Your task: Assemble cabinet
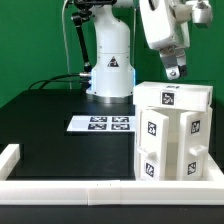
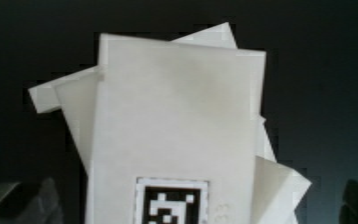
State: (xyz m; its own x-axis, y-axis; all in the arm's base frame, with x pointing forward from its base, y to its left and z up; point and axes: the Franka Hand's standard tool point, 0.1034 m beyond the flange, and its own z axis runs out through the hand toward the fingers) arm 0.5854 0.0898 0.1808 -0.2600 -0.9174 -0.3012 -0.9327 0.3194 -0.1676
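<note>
Cabinet (image 1: 173,133), white and boxy with black-and-white square tags on its faces, stands on the black table (image 1: 50,125) at the front corner on the exterior view's right, just behind the low white border rail (image 1: 70,188) along the front edge. Directly above its top panel hangs the gripper (image 1: 174,72), apart from the cabinet, fingers pointing down. In the wrist view the cabinet (image 2: 172,110) fills the middle of the frame, a tag on its near face, with the dark fingertips (image 2: 30,200) spread wide at either side, holding nothing. A marker board (image 1: 100,124) lies flat near the table's centre, before the arm's base (image 1: 110,75).
</note>
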